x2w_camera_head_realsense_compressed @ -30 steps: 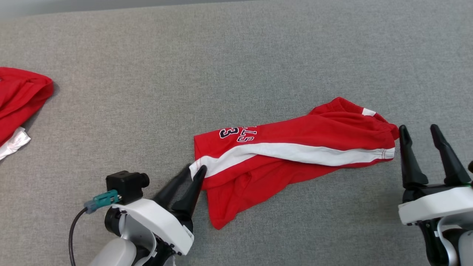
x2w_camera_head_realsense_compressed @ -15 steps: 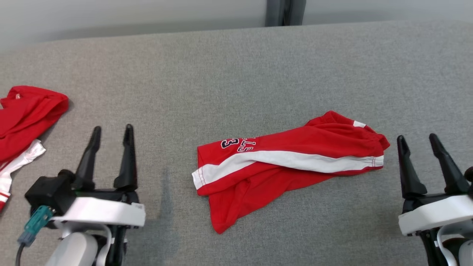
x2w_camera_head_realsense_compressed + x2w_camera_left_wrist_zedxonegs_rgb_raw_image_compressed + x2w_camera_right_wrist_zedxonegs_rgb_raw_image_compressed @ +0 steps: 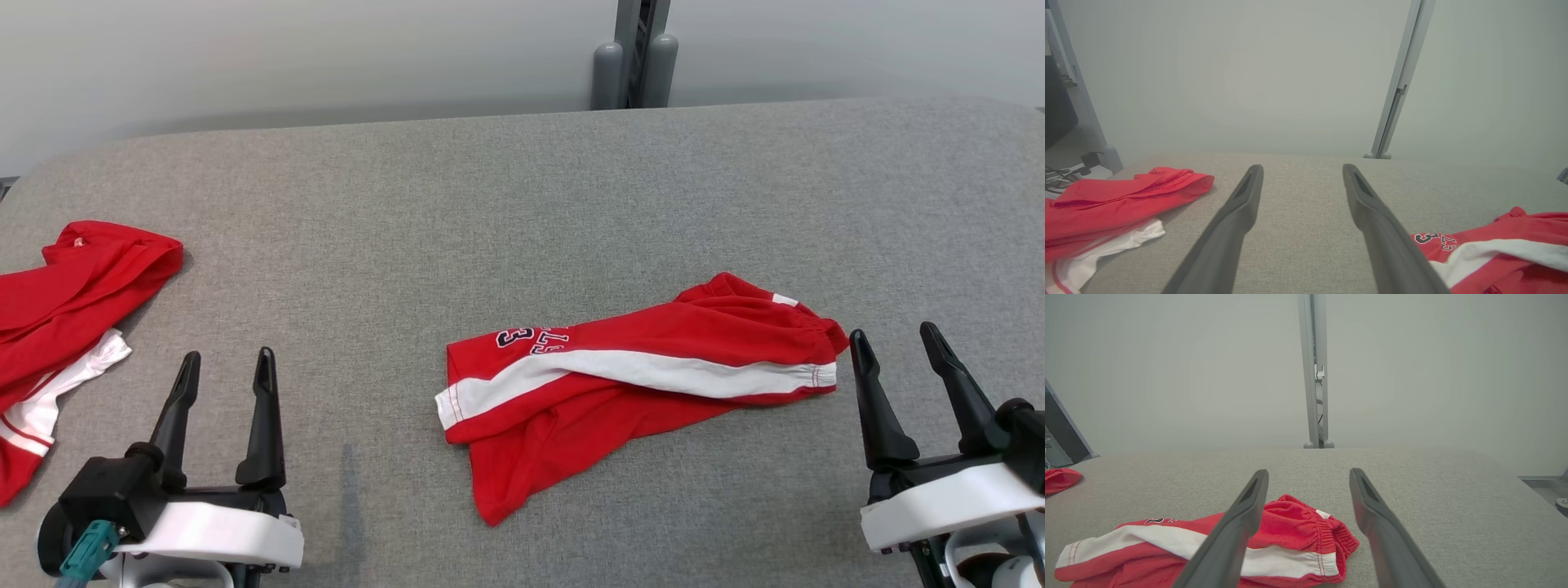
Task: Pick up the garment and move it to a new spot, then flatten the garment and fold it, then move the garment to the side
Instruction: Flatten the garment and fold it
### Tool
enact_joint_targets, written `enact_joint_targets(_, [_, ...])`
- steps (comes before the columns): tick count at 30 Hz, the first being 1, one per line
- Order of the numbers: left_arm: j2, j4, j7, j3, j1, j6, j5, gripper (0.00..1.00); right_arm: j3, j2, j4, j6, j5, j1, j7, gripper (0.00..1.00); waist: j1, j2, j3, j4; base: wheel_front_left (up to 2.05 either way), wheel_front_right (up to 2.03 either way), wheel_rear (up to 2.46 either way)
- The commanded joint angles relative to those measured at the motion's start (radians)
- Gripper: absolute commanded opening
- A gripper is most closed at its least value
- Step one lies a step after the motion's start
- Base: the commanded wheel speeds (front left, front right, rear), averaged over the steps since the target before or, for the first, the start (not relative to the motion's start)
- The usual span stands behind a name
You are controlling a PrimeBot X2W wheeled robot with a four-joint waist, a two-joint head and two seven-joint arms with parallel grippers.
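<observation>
A second ago the left pincer (image 3: 229, 354) was partly open at the white-striped corner of the shorts (image 3: 637, 367). It has since drawn back to the lower left, well apart from them, fingers spread. The camera has also tipped up, so the far edge of the table (image 3: 490, 204) has come into sight.

From the head, the shorts lie loosely folded on the grey table right of centre, with the stripe running lengthwise. The lettering on them is partly tucked under and cannot be read whole. The right pincer (image 3: 891, 330) stands open just beside their right end, holding nothing. A second red garment (image 3: 73, 286) lies at the left edge, cut off by the frame. A grey post (image 3: 633, 57) stands behind the table.

The left wrist view shows the left pincer (image 3: 1302, 166) wide open over bare table. The shorts (image 3: 1494, 249) are cut off at the lower right, and the second red garment (image 3: 1106, 200) lies at the left. Cables (image 3: 1057, 175) lie beyond it.

In the right wrist view the right pincer (image 3: 1309, 471) is open. One finger hides part of the shorts (image 3: 1298, 526), whose gathered waistband shows plainly here.
</observation>
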Motion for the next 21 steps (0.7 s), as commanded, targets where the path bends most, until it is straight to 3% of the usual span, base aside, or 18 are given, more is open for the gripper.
enact_joint_targets(1, [0.004,-0.005,0.004,0.0,0.002,0.003,-0.001,1.0,-0.001,-0.005,-0.004,0.0,0.004,0.005,-0.012,1.0,0.0,-0.0001,0.0,0.0,0.0,0.0,0.0])
enact_joint_targets(14, [0.002,0.01,0.015,-0.016,-0.019,-0.016,-0.018,1.0,0.008,-0.004,0.004,0.0,0.012,-0.007,-0.031,1.0,0.0,-0.0001,0.009,-0.005,0.0,0.0,0.0])
enact_joint_targets(21, [-0.004,0.018,0.07,-0.064,-0.055,-0.053,-0.029,1.0,0.015,-0.002,0.003,0.0,0.022,-0.018,-0.032,1.0,0.0,-0.0001,0.027,-0.022,0.0,0.0,0.0])
